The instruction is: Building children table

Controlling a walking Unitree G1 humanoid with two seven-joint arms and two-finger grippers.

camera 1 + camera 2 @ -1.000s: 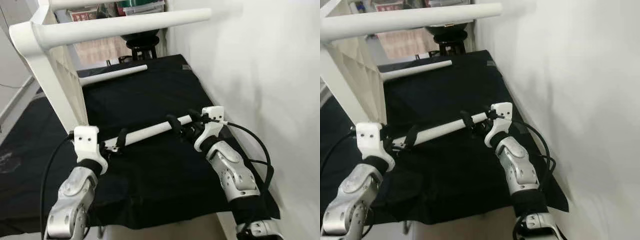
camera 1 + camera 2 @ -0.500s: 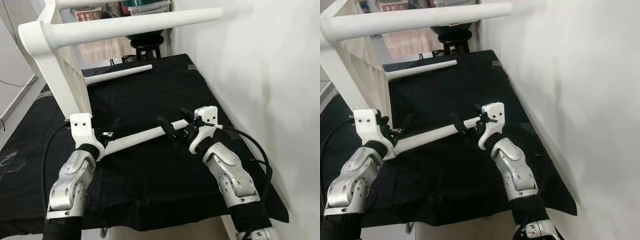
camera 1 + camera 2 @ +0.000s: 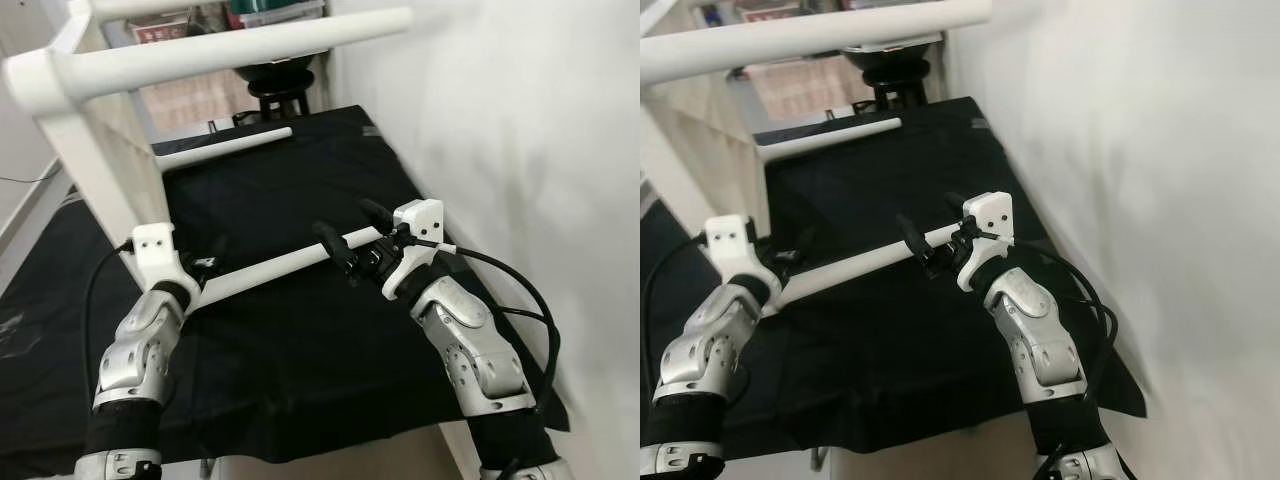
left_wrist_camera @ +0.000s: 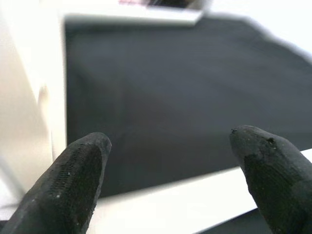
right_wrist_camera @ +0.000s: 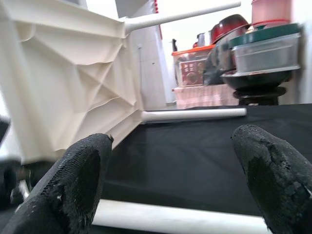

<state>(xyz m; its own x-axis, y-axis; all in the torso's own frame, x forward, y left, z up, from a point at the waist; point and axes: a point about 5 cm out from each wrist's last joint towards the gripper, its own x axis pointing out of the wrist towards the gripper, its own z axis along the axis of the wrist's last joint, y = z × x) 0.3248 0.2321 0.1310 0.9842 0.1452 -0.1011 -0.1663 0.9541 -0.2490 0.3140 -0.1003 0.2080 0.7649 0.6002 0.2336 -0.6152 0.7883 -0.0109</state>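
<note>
Now the table leg [image 3: 280, 267], free of both the spread left end effector [image 3: 213, 258] and spread right end effector [image 3: 352, 238], is already set on the upended white table frame [image 3: 95, 150].

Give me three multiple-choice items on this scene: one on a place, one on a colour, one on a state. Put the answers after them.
1. Where is the white leg that both grippers are near?
A. above the black cloth, near the wall
B. on the stool at the back
C. on the bare floor

2. What colour is the cloth?
A. red
B. black
C. white

3. How do the right gripper's fingers stand?
A. pinched flat together
B. spread, above the leg
C. folded back

Answers:
1 A: the white leg spans between the left gripper and the right gripper over the black cloth.
2 B: it is black all over.
3 B: the right wrist view shows the fingers wide apart above the leg.
</note>
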